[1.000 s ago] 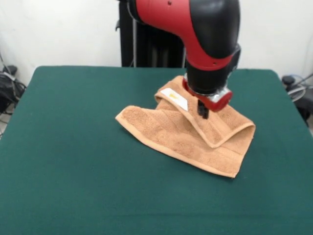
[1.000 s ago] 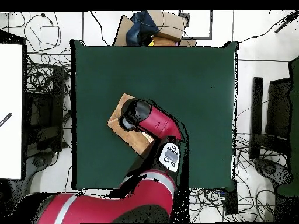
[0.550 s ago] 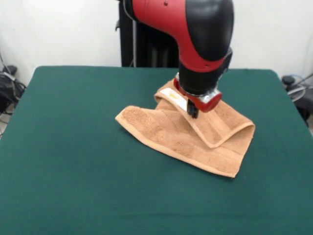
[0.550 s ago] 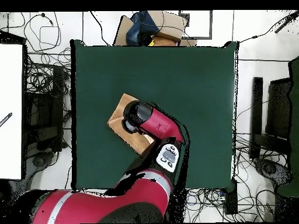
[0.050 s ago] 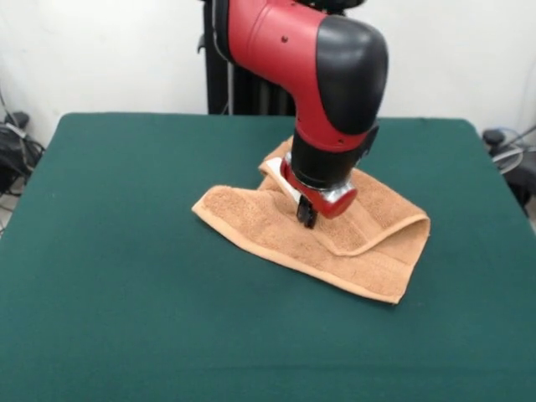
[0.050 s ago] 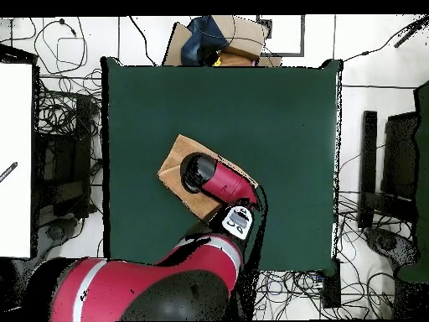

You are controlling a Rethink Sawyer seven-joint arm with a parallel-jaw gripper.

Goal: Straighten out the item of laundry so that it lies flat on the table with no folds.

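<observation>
Reaching down from above, the red and black arm sets its hand [image 5: 306,219] against the light orange-brown terry towel [image 5: 352,251] on the dark green felt-covered tabletop [image 5: 126,293]. The dark tips of the hand press into the cloth at a raised fold near the towel's middle, and they are closed, but whether they grip the cloth cannot be told in either view.

The towel lies a little toward the far edge of the tabletop in the front view, well clear of every corner. It is not flat: one flap is doubled over the rest, forming a ridge that runs from the hand toward the towel's right corner. A small white label [image 5: 280,172] shows on the folded flap, just beside the red collar above the hand. The woven border band runs along the towel's near edge.

In the overhead view the arm covers much of the towel [image 6: 176,163], leaving its left part showing on the tabletop [image 6: 276,109].
</observation>
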